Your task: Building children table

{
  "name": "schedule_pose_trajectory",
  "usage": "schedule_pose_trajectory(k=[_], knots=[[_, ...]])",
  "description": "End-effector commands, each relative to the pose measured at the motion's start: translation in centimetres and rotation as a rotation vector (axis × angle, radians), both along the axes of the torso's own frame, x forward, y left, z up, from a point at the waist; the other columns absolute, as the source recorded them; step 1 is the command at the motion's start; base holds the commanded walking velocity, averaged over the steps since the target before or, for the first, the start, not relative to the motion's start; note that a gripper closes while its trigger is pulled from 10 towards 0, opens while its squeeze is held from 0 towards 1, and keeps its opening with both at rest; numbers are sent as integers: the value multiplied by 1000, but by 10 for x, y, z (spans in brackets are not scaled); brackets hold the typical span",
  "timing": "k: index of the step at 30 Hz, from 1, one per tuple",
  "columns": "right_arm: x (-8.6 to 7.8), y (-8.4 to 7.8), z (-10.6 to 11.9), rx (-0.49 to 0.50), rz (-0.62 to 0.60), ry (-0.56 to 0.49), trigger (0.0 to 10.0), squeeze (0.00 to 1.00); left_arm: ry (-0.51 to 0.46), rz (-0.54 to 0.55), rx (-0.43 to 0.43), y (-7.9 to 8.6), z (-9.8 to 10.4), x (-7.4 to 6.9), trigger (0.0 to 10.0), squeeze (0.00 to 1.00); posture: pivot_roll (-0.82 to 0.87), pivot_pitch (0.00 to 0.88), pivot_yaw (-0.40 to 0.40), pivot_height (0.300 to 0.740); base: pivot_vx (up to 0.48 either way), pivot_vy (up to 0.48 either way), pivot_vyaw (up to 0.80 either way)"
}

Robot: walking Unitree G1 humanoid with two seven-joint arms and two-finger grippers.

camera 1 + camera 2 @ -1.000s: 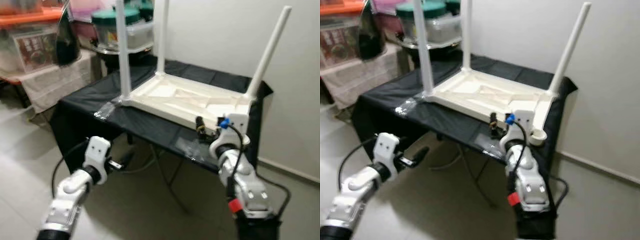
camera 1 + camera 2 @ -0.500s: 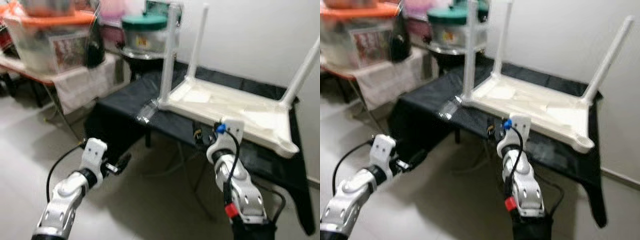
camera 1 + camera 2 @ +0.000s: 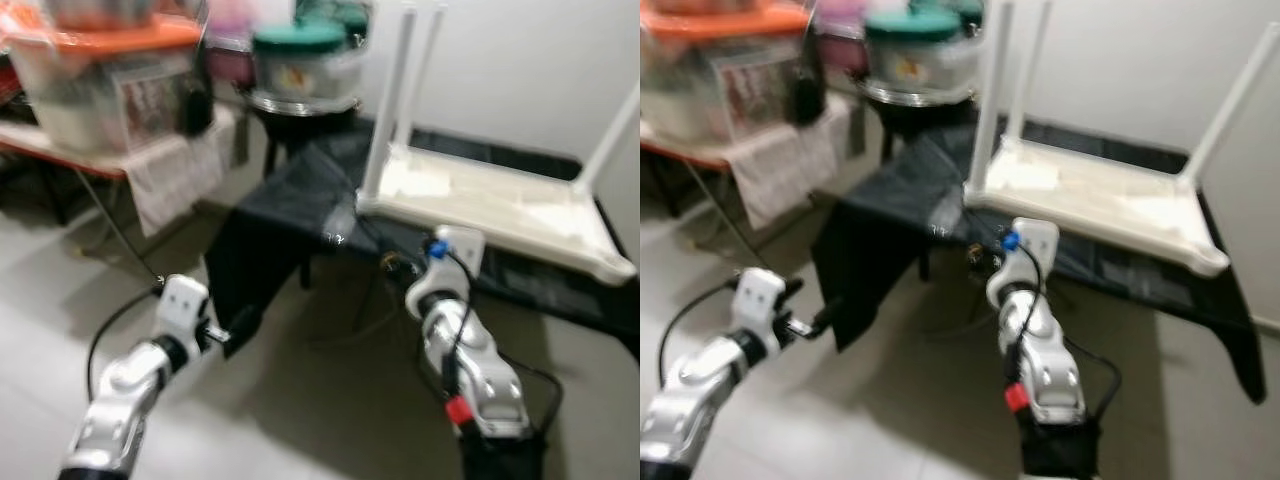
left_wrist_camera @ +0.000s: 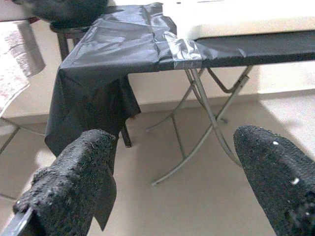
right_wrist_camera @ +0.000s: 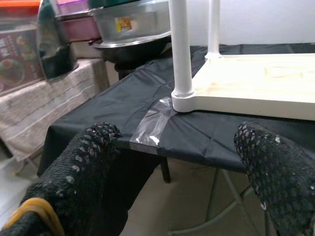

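Note:
A white children's table [image 3: 500, 205] lies upside down on a black-covered folding table [image 3: 290, 200], with three thin legs pointing up, one at its near left corner [image 3: 398, 90]. My left gripper [image 3: 240, 325] hangs open over the floor, low and left of the black table, with nothing between its fingers [image 4: 93, 162]. My right gripper [image 3: 390, 265] is open and empty too, just before the black table's front edge, below that near left corner. The right wrist view looks at the corner leg [image 5: 181, 49] and a clear tape patch [image 5: 152, 123] on the black cover.
Orange-lidded storage boxes [image 3: 100, 70] stand on a cloth-draped table at the left. A green-lidded container [image 3: 300, 60] sits on a dark stand behind. The folding table's metal legs [image 4: 206, 113] cross under it. A wall runs behind; tiled floor lies in front.
The whole view has swung, so the white table now sits further right in the picture and is blurred. Both arms keep much the same pose, grippers still open.

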State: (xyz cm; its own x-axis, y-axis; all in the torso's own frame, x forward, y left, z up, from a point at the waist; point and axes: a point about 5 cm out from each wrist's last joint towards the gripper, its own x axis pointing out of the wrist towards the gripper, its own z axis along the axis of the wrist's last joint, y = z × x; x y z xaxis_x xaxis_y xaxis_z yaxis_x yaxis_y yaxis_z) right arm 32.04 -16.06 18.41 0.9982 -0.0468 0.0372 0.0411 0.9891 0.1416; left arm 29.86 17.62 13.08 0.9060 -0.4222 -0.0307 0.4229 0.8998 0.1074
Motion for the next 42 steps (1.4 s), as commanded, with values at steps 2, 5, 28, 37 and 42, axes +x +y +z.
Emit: schedule_pose_trajectory(k=[2, 5, 28, 37, 42], knots=[[-2, -7, -1, -1, -24, -1, 10000, 0, 13, -15, -4, -5, -3, 0, 10000, 0, 81, 0, -68, 740, 0, 480, 0], [-1, -7, -1, -5, -21, 4, 10000, 0, 15, -15, -3, -5, -3, 0, 10000, 0, 82, 0, -70, 740, 0, 480, 0], [1, -14, -6, -2, -70, 34, 10000, 0, -12, 7, 17, -4, -2, 1, 10000, 0, 81, 0, -72, 740, 0, 334, 348], [1, -17, -7, 5, -92, 43, 10000, 0, -11, -9, 30, -4, -3, 2, 10000, 0, 81, 0, -67, 740, 0, 0, 0], [1, -16, -7, 5, -92, 42, 10000, 0, -14, -27, 31, -6, -2, 1, 10000, 0, 81, 0, -67, 740, 269, 0, 0]])
